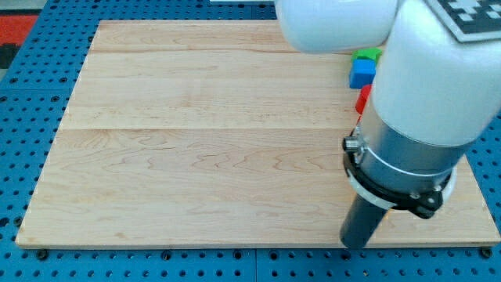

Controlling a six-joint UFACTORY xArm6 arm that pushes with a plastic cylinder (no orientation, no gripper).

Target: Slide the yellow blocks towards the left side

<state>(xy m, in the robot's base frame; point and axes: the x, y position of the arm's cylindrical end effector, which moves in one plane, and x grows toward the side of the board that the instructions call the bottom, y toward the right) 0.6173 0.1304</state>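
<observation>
In the camera view, a pale wooden surface lies on a blue pegboard base. The robot arm, white above with a grey collar and black clamp ring, fills the view's right side and hides much of that part of the board. Its dark rod reaches down to the board near the view's bottom right, and the tip sits close to the board's bottom edge. The end effector is this plain rod, so it has nothing to spread or pinch. Three blocks cluster beside the arm near the view's top right: a green block, a blue block just below and touching it, and a red block, partly hidden by the arm. The tip stands well apart from them, toward the view's bottom. No yellow blocks show; where they lie cannot be told.
</observation>
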